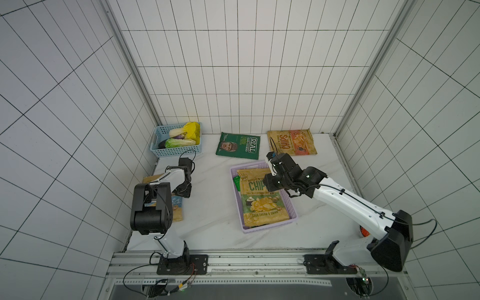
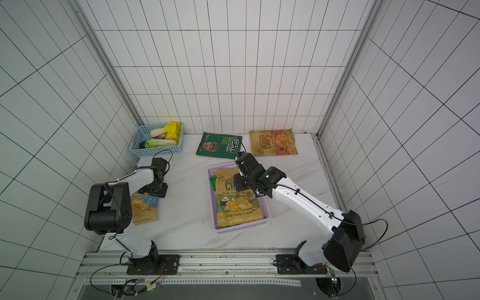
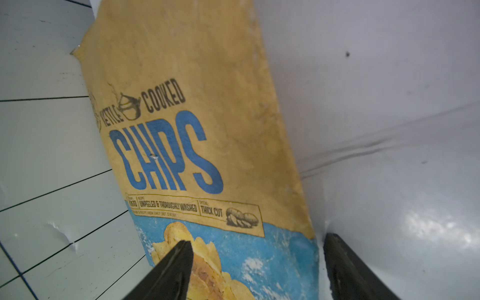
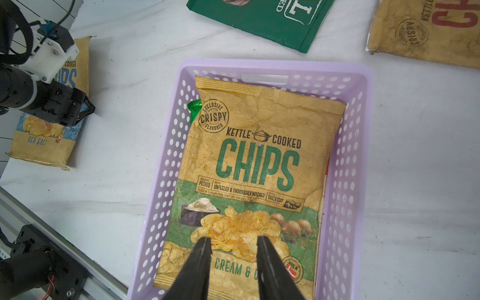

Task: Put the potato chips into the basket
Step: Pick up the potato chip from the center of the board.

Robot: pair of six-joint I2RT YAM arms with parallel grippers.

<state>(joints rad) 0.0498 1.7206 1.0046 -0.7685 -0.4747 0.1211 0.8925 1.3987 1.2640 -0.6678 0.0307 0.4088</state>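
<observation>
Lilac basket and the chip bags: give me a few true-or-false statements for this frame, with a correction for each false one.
1. The sour cream and onion bag lies inside the lilac basket. True.
2. The dark green REAL bag is in the lilac basket. False: it lies flat on the table, beyond the basket.
3. The blue basket holds a chips bag. False: it holds toy vegetables.
4. The left gripper has its fingers apart over the sea salt bag. True.
5. The right gripper grips the red CHIPS bag. False: it hovers open above the lilac basket, and that bag lies on the table.
</observation>
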